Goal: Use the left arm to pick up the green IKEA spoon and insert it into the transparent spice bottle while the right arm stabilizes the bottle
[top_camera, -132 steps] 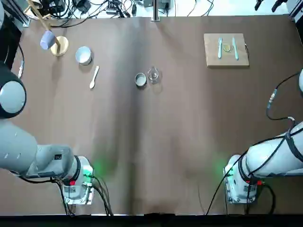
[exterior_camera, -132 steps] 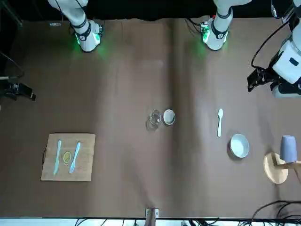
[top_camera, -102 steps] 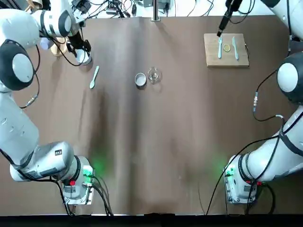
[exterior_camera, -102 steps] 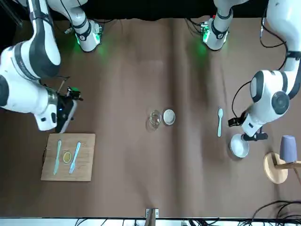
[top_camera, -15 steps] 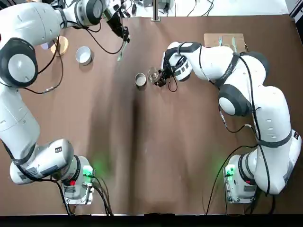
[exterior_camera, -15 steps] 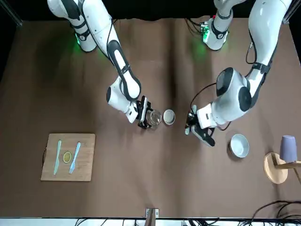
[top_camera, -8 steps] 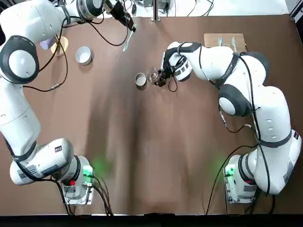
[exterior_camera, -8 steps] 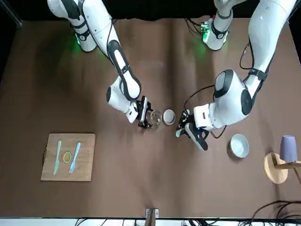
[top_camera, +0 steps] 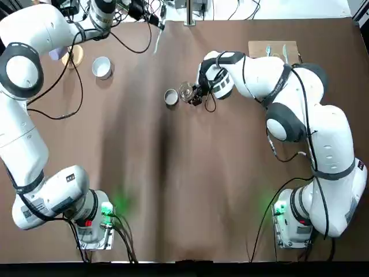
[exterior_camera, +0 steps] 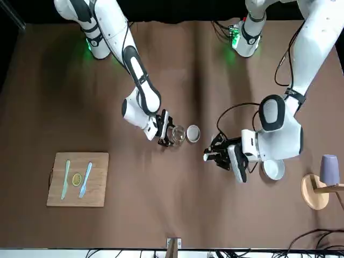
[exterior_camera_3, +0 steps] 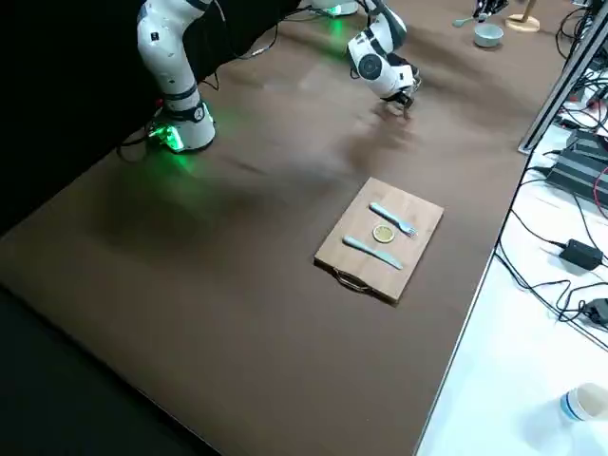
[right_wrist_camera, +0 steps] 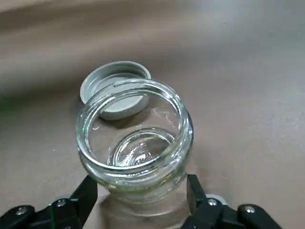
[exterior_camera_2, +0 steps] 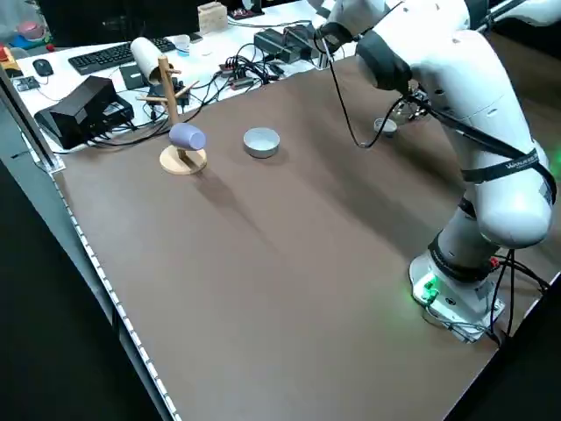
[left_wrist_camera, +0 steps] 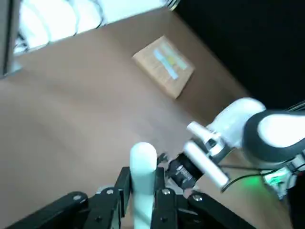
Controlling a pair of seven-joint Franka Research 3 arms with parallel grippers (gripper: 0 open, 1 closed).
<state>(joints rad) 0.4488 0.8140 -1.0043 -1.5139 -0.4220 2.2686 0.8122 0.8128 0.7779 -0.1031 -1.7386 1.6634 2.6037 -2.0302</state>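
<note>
Left tool [left_wrist_camera: 143, 172]: closed on green spoon [left_wrist_camera: 143, 160], newly shifted beyond and left of bottle [right_wrist_camera: 138, 183], likely aligning for insertion. Right tool [right_wrist_camera: 141, 180]: spread astride bottle, contact uncertain.

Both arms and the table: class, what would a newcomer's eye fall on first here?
Probably the two big white arms reaching in from either side. The left gripper holds the pale spoon above the table, toward its far side. Near the middle, the right gripper is at the clear jar, beside a round lid.
</note>
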